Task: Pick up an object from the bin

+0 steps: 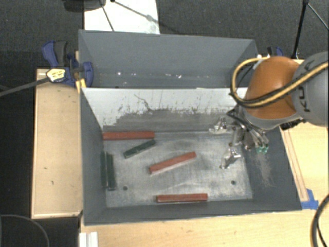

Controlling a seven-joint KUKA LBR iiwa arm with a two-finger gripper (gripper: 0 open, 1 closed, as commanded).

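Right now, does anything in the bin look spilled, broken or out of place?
Nothing stands out: three red-brown bars and two dark green bars lie flat, scattered on the bin floor, none visibly broken. The claw hangs over bare floor.

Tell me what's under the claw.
Bare bin floor shows around the claw; the nearest thing, a slanted red-brown bar, lies apart toward the bin's middle. The floor patch behind the claw and wrist is covered; anything there cannot be seen.

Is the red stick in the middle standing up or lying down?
Lying down. The middle red-brown stick lies flat on the bin floor, slanted, its whole length showing.
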